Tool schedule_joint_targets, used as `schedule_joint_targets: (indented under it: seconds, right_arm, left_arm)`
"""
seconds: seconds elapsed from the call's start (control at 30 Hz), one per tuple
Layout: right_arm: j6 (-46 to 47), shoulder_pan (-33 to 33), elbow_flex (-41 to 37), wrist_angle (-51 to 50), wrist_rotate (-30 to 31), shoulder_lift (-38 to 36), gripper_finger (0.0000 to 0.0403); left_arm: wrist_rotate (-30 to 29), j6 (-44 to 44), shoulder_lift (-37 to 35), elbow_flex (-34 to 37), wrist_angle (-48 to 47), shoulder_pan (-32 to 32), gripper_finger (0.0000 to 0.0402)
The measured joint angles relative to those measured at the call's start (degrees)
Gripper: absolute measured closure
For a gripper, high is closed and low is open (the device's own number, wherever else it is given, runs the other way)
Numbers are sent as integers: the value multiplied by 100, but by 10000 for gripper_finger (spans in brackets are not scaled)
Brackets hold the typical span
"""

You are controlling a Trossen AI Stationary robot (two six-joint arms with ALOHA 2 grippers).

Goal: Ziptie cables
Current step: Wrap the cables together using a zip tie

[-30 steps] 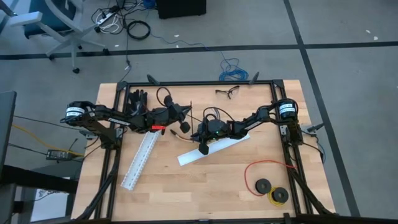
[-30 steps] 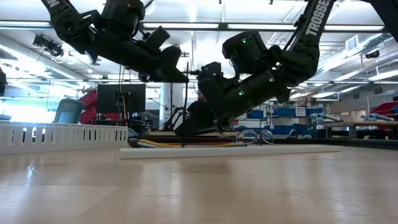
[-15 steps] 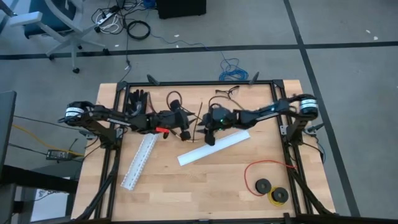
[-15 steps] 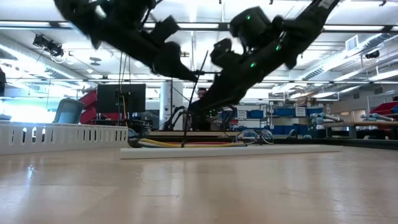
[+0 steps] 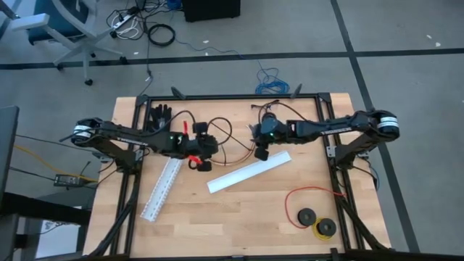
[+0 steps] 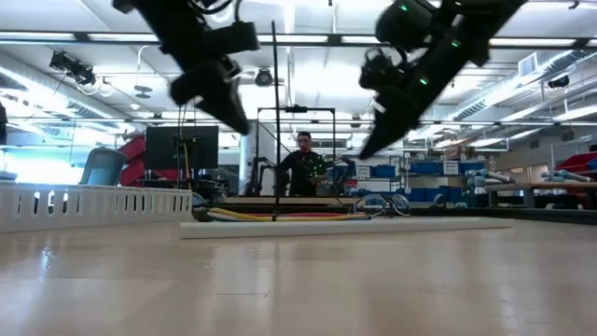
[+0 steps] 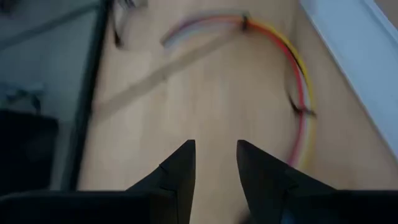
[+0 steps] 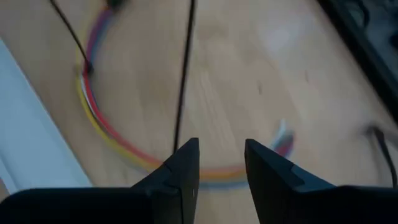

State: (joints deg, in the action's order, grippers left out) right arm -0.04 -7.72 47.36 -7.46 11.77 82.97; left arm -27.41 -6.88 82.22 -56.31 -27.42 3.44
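Two arms over table, cables lying loose between them

Counts: 2 end effectors, 1 cable bundle, 1 white slotted channel, 1 plain white strip, 1 red wire loop w/ 2 black spools, 1 pr glasses. Left end effector sits above table mid-left, fingers slightly apart, nothing between them. Right end effector is just right of centre, fingers also a bit apart, empty. The cables lie curved on the wood between both, touching neither; two thin dark zip ties are on them. Plain strip centre, slotted channel left. Red loop w/ spools front right. Glasses at far edge. Person in room behind.
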Motion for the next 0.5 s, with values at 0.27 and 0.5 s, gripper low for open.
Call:
schedule_joint_targets:
  seconds: [0.27,0.5]
  right_arm:
    - [902,2,-1482,377,201,-833,291]
    - [1201,-5,-2508,1575,83,-1653,291]
  left_arm:
    - [-12,1323,-373,373,-518,614,275]
    - [-841,2101,-924,1571,1030,1187,275]
